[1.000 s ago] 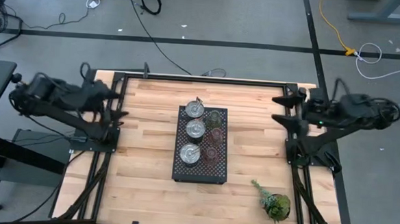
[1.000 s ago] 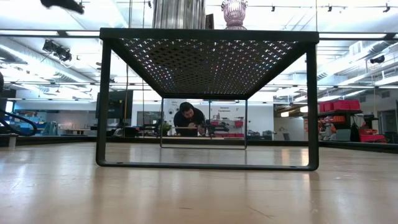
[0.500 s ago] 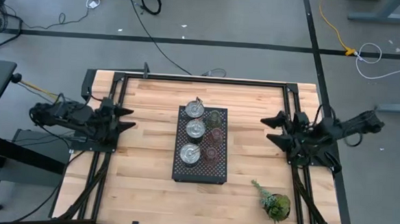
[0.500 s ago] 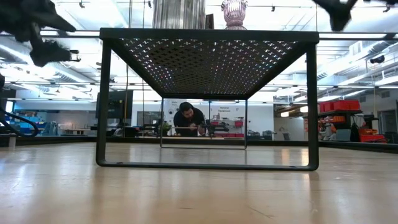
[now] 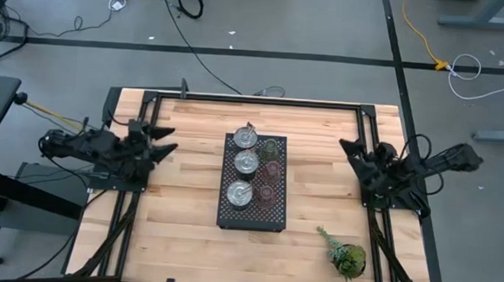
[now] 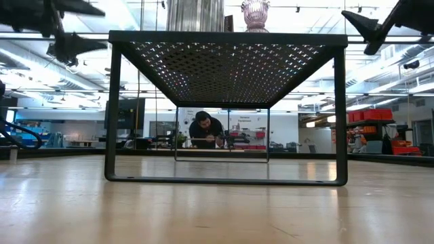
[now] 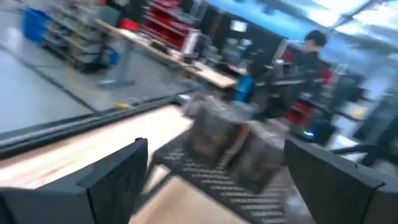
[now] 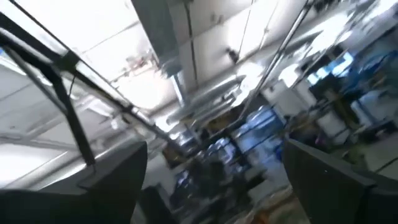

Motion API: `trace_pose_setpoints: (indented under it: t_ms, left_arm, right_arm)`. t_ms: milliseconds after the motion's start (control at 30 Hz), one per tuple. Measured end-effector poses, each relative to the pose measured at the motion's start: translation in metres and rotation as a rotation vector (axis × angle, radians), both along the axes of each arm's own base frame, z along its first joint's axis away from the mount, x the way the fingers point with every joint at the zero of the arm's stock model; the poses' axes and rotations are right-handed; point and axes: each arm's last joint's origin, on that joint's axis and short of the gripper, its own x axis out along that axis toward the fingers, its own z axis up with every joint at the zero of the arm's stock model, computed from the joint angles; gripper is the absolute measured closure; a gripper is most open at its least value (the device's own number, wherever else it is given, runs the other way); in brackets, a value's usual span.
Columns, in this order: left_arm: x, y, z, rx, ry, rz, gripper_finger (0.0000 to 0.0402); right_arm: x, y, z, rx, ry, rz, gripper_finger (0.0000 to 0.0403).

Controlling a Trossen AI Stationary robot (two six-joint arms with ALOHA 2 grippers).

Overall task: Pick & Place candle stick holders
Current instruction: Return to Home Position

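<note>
candle stick holders (image 5: 245, 162): on tray (image 5: 231, 218) | tray: table (image 5: 180, 198) centre | plant sprig (image 5: 345, 256): tray's right

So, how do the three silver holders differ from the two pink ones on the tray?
The silver holders are shiny metal; the pink holders are darker. The silver ones look wider than the pink ones. The silver ones fill the column toward the left tool; the pink ones stand toward the right tool. All are round and stand on the tray.

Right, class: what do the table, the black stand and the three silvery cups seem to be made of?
Table: pale wood, shown by joined grain strips. Stand: probably black-painted metal, thin and evenly punched with holes. Cups: seemingly polished metal, given their bright glints.
</note>
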Motion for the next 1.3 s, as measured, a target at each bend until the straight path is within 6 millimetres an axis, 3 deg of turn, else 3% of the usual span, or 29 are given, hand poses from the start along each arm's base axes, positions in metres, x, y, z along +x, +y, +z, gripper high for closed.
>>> trace_pose_setpoints:
  t_ms: [167,433,700,1300]
  left_arm:
    - [0.007,-0.001,-0.029,-0.010,0.073,0.026,0.0023]
    - [0.026,-0.006,-0.077,-0.135,-0.007,0.015,0.0023]
    - [0.028,-0.006,-0.080,-0.136,-0.018,0.028,0.0023]
    - [0.029,-0.008,-0.079,-0.131,-0.016,-0.037,0.0023]
  right_arm:
    - [0.001,-0.001,-0.002,-0.031,0.027,-0.023,0.0034]
    - [0.010,0.000,-0.023,0.054,0.202,-0.045,0.0034]
    - [0.014,0.001,-0.036,0.044,0.332,-0.053,0.0034]
    - [0.015,0.002,-0.038,0.020,0.346,-0.018,0.0034]
